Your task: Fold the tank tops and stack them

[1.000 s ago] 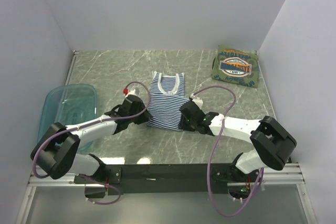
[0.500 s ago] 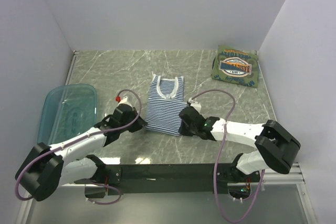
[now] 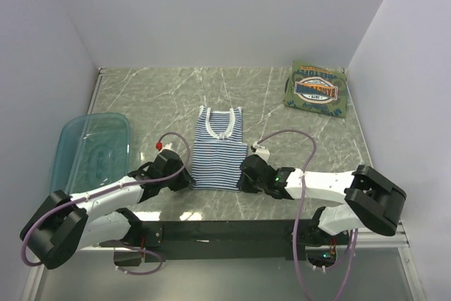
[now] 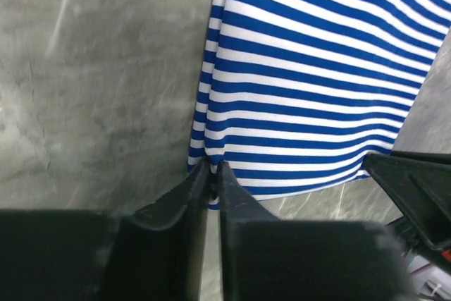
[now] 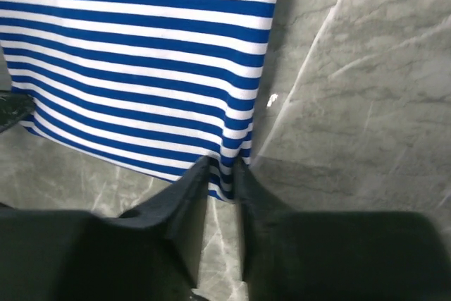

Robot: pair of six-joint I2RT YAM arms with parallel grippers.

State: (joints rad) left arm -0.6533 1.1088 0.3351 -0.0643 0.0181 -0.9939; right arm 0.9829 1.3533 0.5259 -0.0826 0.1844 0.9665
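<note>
From above, the striped tank top point(image 3: 217, 149) lies flat on the table point(image 3: 141, 96), neckline away from the arms. The left gripper point(image 3: 185, 179) and right gripper point(image 3: 244, 178) sit at its two near hem corners, while the olive tank top point(image 3: 316, 89) lies folded at the far right, so the fold of the striped one looks to be just starting. In the left wrist view the jaws are clenched on the hem's left corner point(image 4: 204, 163). In the right wrist view the fingers point(image 5: 184, 195) straddle the right corner and seem to pinch it, though the bite is hard to confirm; next both corners should be let go, leaving the top on the table.
</note>
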